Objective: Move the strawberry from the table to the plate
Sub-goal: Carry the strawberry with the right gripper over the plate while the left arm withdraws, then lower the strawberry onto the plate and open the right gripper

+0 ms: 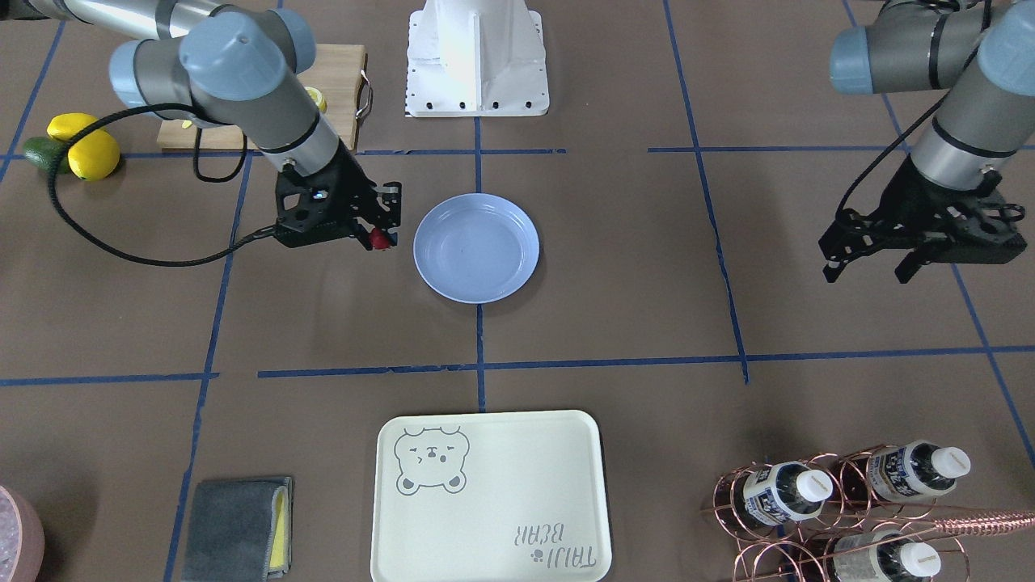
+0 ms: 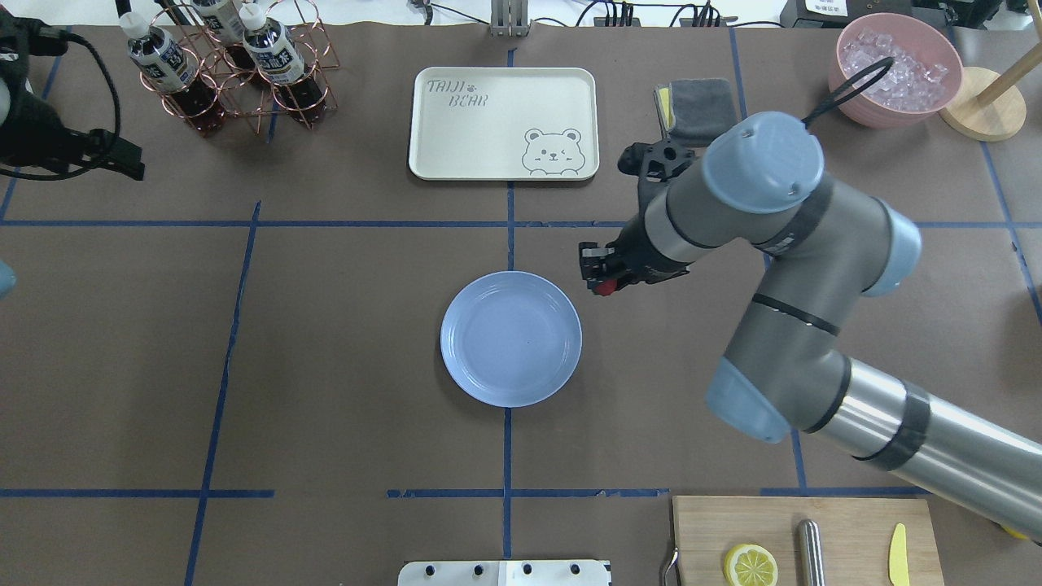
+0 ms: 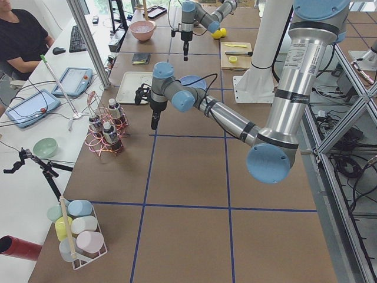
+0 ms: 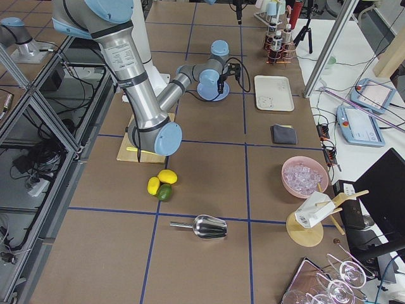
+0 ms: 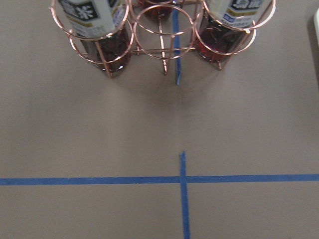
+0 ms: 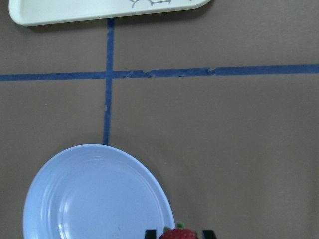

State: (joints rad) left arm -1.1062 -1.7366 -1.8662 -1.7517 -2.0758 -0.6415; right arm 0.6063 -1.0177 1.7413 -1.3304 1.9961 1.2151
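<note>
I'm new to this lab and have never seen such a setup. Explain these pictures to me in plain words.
Two robot arms work at a paper-covered table. Four fixed cameras watch from the front, overhead and both ends; one more rides on each wrist. The right arm's fingers are shut on a strawberry, just beside an empty blue plate, not over it yet. The left arm's fingers hang open, holding nothing. Also there: a bear-print tray, racked bottles, lemons.

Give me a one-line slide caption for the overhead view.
Right pincer grips the strawberry just beside the empty light-blue plate, short of its rim.
</note>
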